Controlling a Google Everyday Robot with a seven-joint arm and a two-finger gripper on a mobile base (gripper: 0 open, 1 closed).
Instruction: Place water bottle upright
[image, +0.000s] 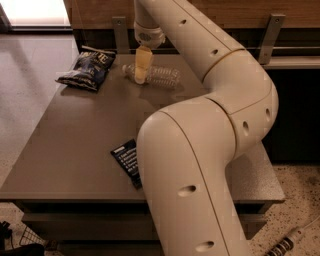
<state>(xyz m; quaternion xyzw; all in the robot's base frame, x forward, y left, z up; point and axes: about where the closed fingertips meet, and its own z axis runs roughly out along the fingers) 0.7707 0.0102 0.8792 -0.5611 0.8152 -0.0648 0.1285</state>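
Observation:
The water bottle (161, 76) is clear ribbed plastic and lies on its side at the far middle of the grey table (75, 150), its cap end pointing left. My gripper (141, 69) hangs down from the wrist at the far edge of the table. It sits right at the bottle's cap end and covers the body just right of the neck. My big cream arm fills the right and front of the view.
A dark chip bag (89, 69) lies at the far left of the table. A black packet (127, 161) lies near the front, partly hidden by my arm. A wall with metal brackets (119, 31) runs behind the table. Floor lies to the left.

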